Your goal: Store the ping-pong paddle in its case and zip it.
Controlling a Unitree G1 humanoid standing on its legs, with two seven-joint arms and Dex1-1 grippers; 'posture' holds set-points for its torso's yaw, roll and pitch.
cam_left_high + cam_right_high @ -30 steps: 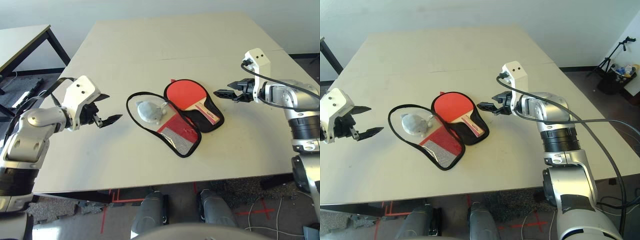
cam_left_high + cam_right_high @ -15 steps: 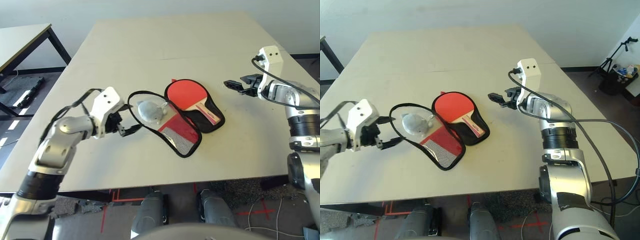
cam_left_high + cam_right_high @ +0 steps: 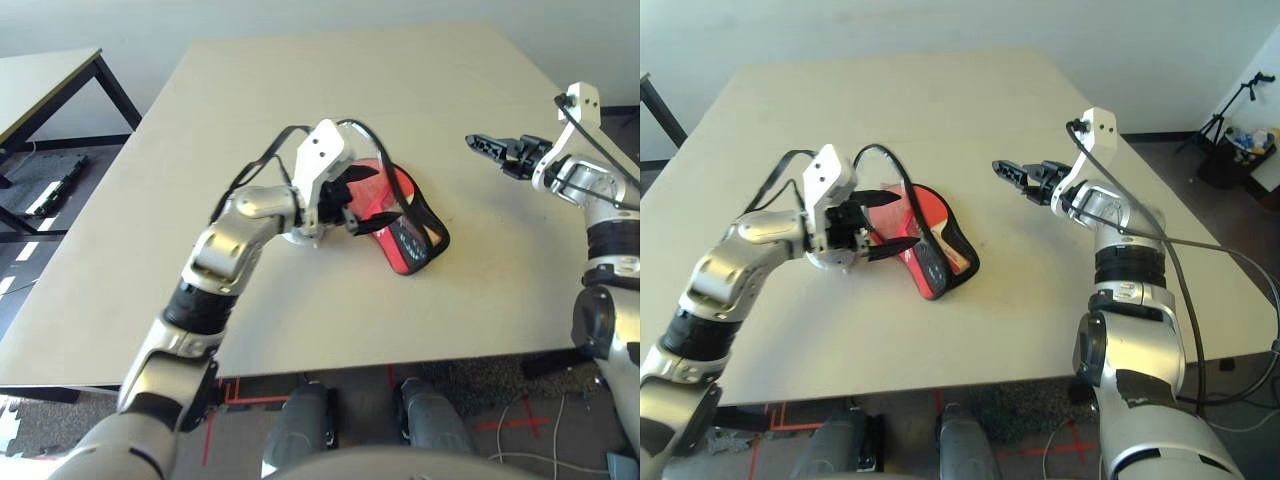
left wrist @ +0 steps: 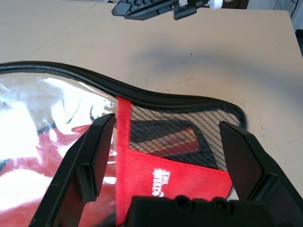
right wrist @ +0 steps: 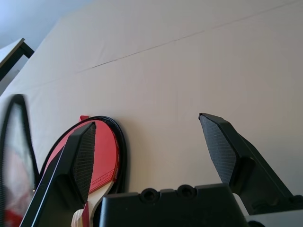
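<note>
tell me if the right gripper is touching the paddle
Apart: the left eye view shows plain table between the right gripper and the paddle, which lies off toward the robot's left.

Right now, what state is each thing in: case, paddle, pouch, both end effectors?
Case: unzipped, its clear front flap swung up and over the paddle.
Paddle: lying in the open case, not zipped in.
Pouch: on the table, partly hidden by the left arm.
Left end effector: open, at the flap.
Right end effector: open, empty, above the table.
</note>
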